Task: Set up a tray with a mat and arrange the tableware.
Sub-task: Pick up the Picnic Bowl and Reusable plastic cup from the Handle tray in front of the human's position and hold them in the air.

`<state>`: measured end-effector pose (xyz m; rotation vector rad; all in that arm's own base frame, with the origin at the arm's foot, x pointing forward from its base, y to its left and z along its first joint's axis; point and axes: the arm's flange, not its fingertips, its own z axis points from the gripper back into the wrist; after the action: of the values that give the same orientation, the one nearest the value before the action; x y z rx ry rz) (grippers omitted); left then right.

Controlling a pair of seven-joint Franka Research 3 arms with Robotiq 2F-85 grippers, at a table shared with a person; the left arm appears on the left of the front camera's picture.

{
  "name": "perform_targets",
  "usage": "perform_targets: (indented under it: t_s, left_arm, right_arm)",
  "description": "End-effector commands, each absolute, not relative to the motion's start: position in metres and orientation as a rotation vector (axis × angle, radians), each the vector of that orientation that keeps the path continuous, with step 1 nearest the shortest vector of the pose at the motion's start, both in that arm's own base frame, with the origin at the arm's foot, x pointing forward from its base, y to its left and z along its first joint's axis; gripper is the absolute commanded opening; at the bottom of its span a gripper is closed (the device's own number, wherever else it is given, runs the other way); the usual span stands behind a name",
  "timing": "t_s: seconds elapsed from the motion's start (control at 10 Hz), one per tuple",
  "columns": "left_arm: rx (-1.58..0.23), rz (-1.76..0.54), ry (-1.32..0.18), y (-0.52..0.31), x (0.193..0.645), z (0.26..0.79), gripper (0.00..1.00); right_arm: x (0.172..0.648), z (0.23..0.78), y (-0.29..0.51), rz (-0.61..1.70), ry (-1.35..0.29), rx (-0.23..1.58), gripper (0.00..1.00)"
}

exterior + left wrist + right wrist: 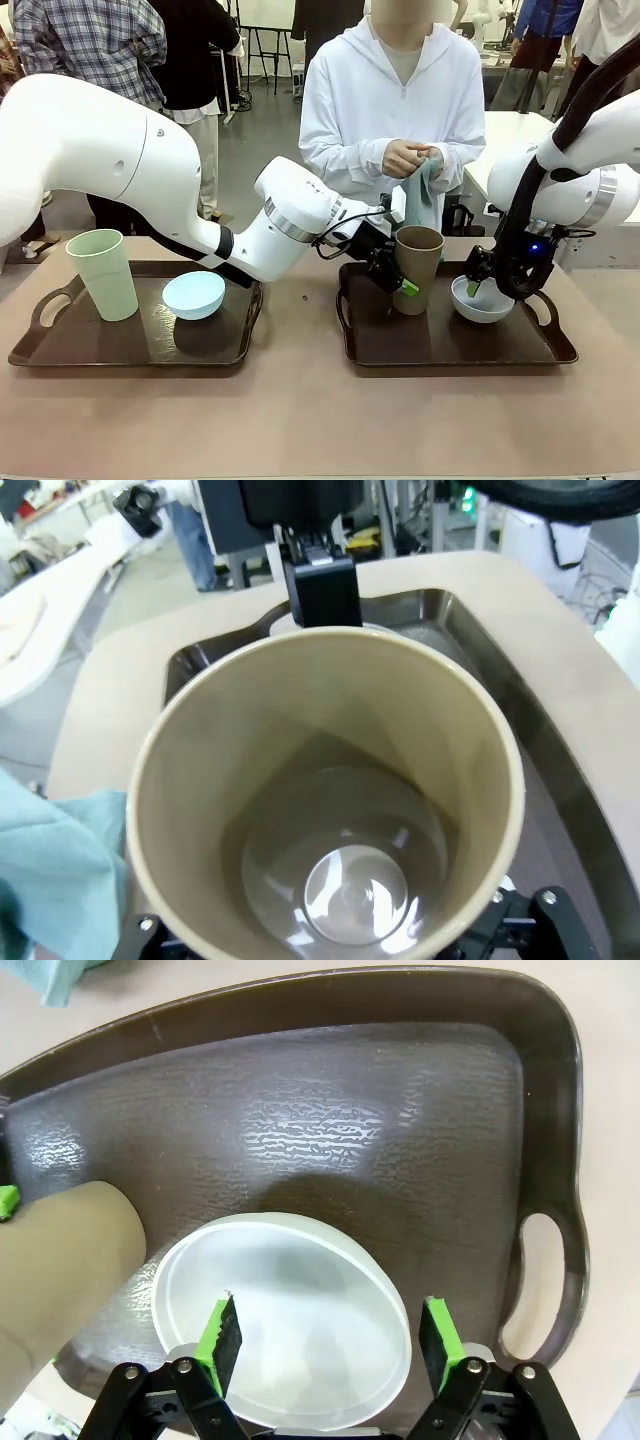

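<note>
The brown tumbler [418,268] stands upright on the right tray [450,364]. My left gripper [398,283] reaches across and is shut on its lower side. From the left wrist I look down into the tumbler [330,810], which sits between the fingers of the left gripper [335,935]. My right gripper [330,1345] is open over the white bowl [290,1310], one pad inside it and the other outside its rim. The right gripper [475,286] and bowl [483,303] are at that tray's right end. The person holds a teal mat [425,195].
A second dark tray [120,360] at the left holds a pale green tumbler [103,272] and a light blue bowl [193,294]. The person stands at the far edge behind the right tray. The right tray's handle [540,1290] lies just beside my right gripper.
</note>
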<state>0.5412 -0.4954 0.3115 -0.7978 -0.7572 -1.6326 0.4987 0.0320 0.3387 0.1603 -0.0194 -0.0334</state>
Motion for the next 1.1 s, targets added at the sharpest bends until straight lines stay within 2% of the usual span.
perform_targets:
  t_s: [0.0, 0.1, 0.3, 0.4, 0.5, 0.6, 0.7, 0.8, 1.0]
  left_arm:
    - [-0.83, -1.627, -0.773, -0.493, 0.549, 0.311, 0.44]
    - [-0.831, -1.625, -0.773, -0.493, 0.549, 0.312, 0.0]
    - [-0.832, -1.615, -0.766, -0.493, 0.552, 0.312, 0.0]
    - [-0.831, -1.606, -0.763, -0.49, 0.553, 0.313, 0.31]
    - [-0.83, -1.596, -0.757, -0.486, 0.552, 0.314, 0.31]
    - [-0.832, -1.596, -0.753, -0.482, 0.551, 0.316, 0.0]
    - [-0.822, -1.609, -0.727, -0.478, 0.544, 0.32, 0.31]
    - [-0.812, -1.605, -0.702, -0.472, 0.539, 0.324, 0.0]
    - [-0.794, -1.604, -0.683, -0.456, 0.53, 0.331, 0.0]
  right_arm:
    - [0.503, 0.337, 0.03, -0.01, -0.015, 0.173, 0.37]
    - [0.503, 0.337, 0.029, -0.011, -0.015, 0.171, 0.0]
    - [0.504, 0.338, 0.029, -0.011, -0.02, 0.167, 0.0]
    - [0.503, 0.338, 0.028, -0.013, -0.021, 0.166, 0.18]
    - [0.502, 0.338, 0.028, -0.015, -0.022, 0.165, 0.07]
    - [0.502, 0.338, 0.027, -0.018, -0.024, 0.165, 0.0]
    - [0.501, 0.337, 0.026, -0.023, -0.026, 0.164, 0.0]
    - [0.5, 0.337, 0.024, -0.027, -0.03, 0.164, 0.0]
    - [0.497, 0.34, 0.024, -0.046, -0.047, 0.154, 0.0]
